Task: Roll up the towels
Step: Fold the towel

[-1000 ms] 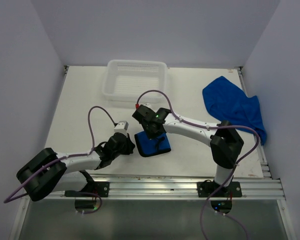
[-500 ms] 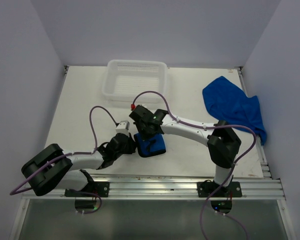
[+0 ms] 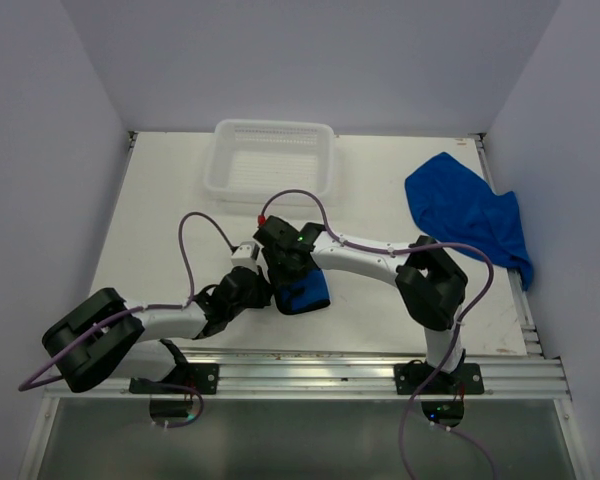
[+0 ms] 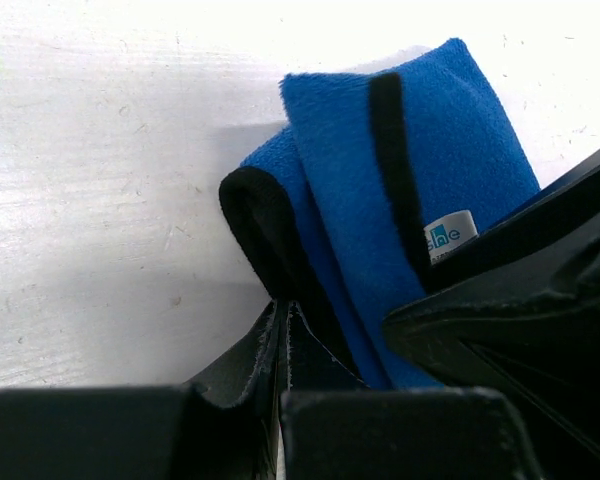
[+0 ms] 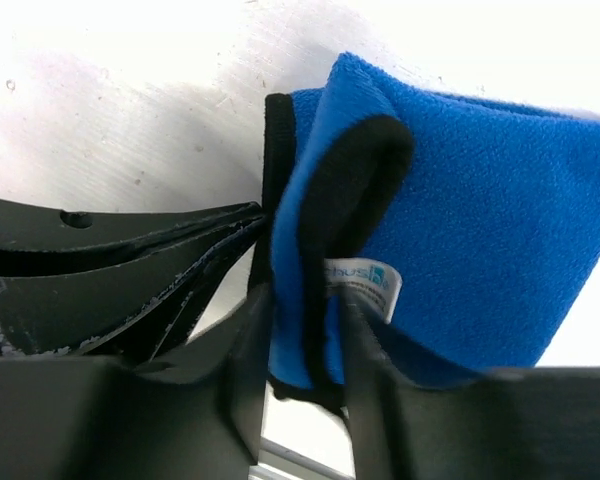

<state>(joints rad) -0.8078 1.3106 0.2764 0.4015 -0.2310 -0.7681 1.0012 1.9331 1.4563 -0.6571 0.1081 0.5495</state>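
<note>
Leftward since a second ago, the right gripper (image 5: 305, 340) has pushed the partly rolled towel (image 3: 306, 293) at lower centre against the left gripper (image 4: 283, 330), which is closed at the roll's hemmed end. The right jaws straddle that hem; pinching or releasing, I cannot tell. With this roll only begun, the next move calls for rolling up the rest of it, then the loose towel (image 3: 465, 212) at upper right.

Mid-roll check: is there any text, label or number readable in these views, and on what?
"ehe" (roughly): blue letters, edge cut off, on the white tag of the partly rolled towel, left wrist view.
Right wrist view: the tag's print is too blurred to read.
Nothing readable on the basket or the loose towel.
</note>
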